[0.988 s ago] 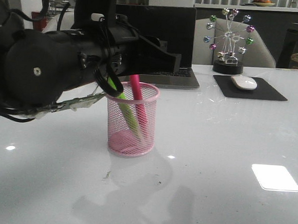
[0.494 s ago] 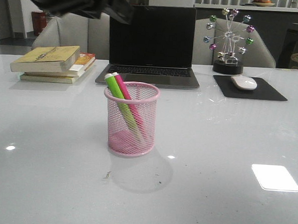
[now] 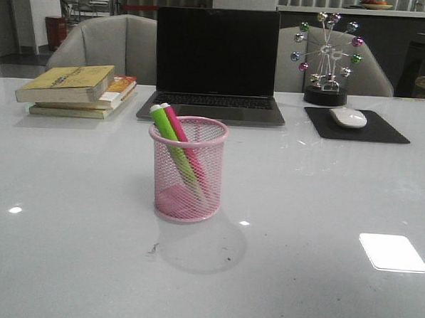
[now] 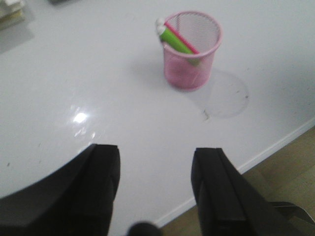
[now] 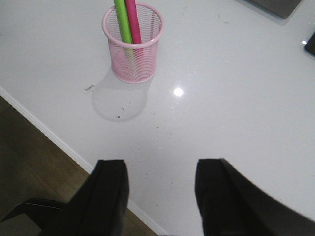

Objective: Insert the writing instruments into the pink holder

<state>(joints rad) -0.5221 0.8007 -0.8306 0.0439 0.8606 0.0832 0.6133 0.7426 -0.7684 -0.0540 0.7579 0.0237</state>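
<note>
The pink holder stands upright on the white table, in front of the laptop. Inside it lean the two writing instruments, a lime green pen and a magenta pen, whitish ends up against the rim's left side. The left wrist view shows the holder with both pens, well away from my left gripper, which is open and empty above the table's near edge. My right gripper is open and empty too, far back from the holder. Neither arm appears in the front view.
An open black laptop sits behind the holder. Stacked books lie at the back left. A mouse on a black pad and a ferris-wheel ornament stand at the back right. The table's front edge meets wooden floor.
The left arm, over the holder a second ago, has lifted out of the front view. The magenta pen has settled lower, beside the green one.
</note>
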